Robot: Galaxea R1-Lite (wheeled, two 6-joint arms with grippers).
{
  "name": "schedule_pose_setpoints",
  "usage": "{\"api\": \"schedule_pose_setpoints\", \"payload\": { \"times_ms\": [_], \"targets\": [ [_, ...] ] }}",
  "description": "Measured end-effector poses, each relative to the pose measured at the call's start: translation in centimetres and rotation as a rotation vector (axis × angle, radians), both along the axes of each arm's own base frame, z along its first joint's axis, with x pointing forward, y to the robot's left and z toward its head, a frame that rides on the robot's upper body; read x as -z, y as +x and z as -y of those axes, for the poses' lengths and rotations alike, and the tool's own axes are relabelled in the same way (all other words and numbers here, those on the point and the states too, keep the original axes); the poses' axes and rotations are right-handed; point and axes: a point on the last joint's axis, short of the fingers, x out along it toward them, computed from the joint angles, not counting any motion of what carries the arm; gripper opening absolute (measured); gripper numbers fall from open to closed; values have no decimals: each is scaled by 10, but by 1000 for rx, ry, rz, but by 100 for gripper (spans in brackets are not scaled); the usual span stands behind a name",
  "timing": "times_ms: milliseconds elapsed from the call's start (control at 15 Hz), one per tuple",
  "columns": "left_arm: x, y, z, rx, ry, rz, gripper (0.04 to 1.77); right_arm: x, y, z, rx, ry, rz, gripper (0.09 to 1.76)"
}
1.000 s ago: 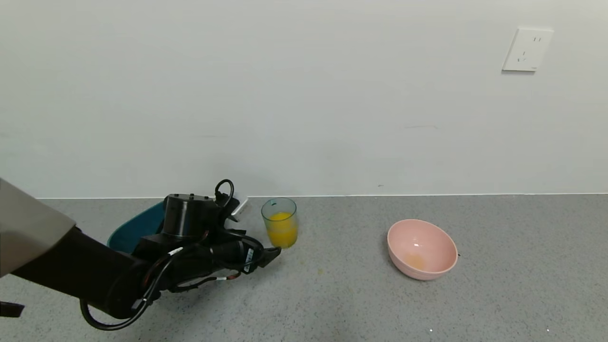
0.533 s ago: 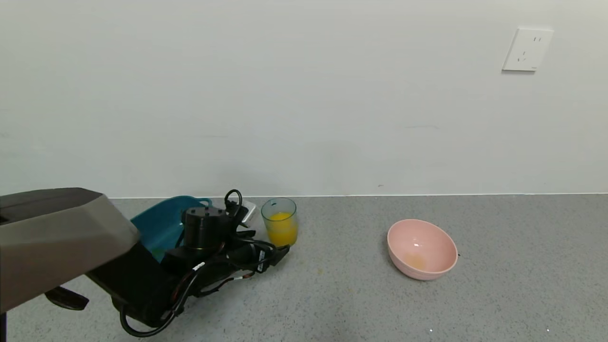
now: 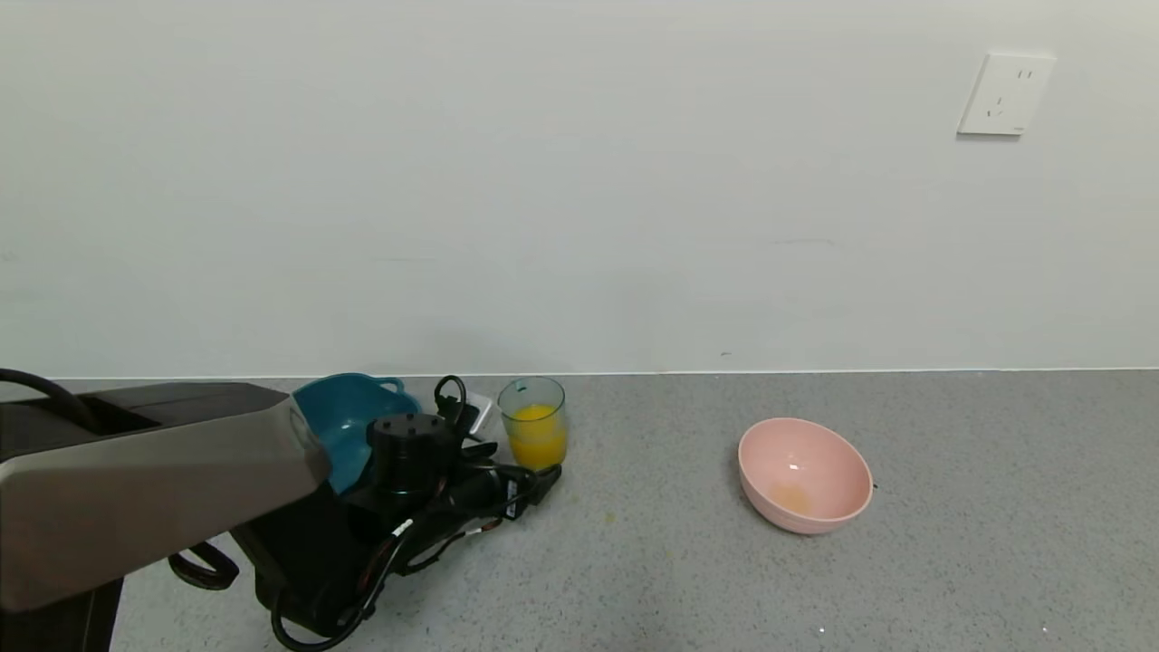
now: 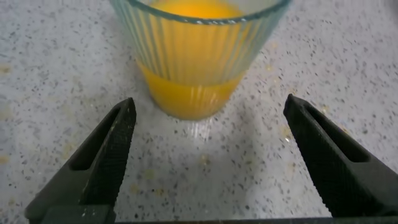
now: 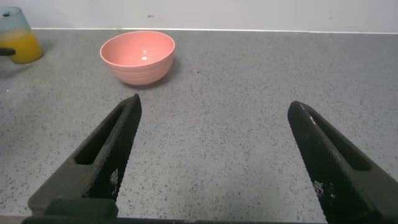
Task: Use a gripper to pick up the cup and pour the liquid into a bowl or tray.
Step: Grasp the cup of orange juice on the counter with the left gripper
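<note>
Fingers of your left gripper (image 4: pixel 208 162) stand wide apart, low over the counter, with the cup (image 4: pixel 198 53) just ahead of their tips and nothing clamped. Only the left wrist view shows you that gap; the head view gives a black mass of wrist and cables at the left gripper (image 3: pixel 543 475) just beside the cup (image 3: pixel 532 424), on its near left.

Your right gripper (image 5: pixel 211 162) is spread open too, parked well clear of the cup, facing the bowl (image 5: pixel 137 56).

The cup stands upright near the wall edge of the grey speckled counter (image 3: pixel 951 561), teal tub (image 3: pixel 340 426) to its left, pink bowl (image 3: pixel 804 474) well apart to its right, bare counter between.

The cup is ribbed clear plastic, roughly half full of opaque orange liquid (image 4: pixel 189 93); the bowl is smooth and round.
</note>
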Motion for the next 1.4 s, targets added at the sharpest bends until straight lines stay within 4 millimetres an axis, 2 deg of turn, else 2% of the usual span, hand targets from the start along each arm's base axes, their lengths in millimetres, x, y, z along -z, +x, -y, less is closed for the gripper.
{"api": "schedule_pose_setpoints", "payload": {
  "times_ms": [333, 667, 867, 1400],
  "targets": [
    [13, 8, 2, -21, -3, 18, 172, 0, 0, 0, 1, 0, 0, 171],
    [14, 18, 6, -32, -34, 35, 172, 0, 0, 0, 0, 0, 0, 171],
    [12, 22, 9, -29, -57, 102, 172, 0, 0, 0, 0, 0, 0, 171],
    [21, 29, 12, -27, -60, 127, 172, 0, 0, 0, 0, 0, 0, 171]
  ]
}}
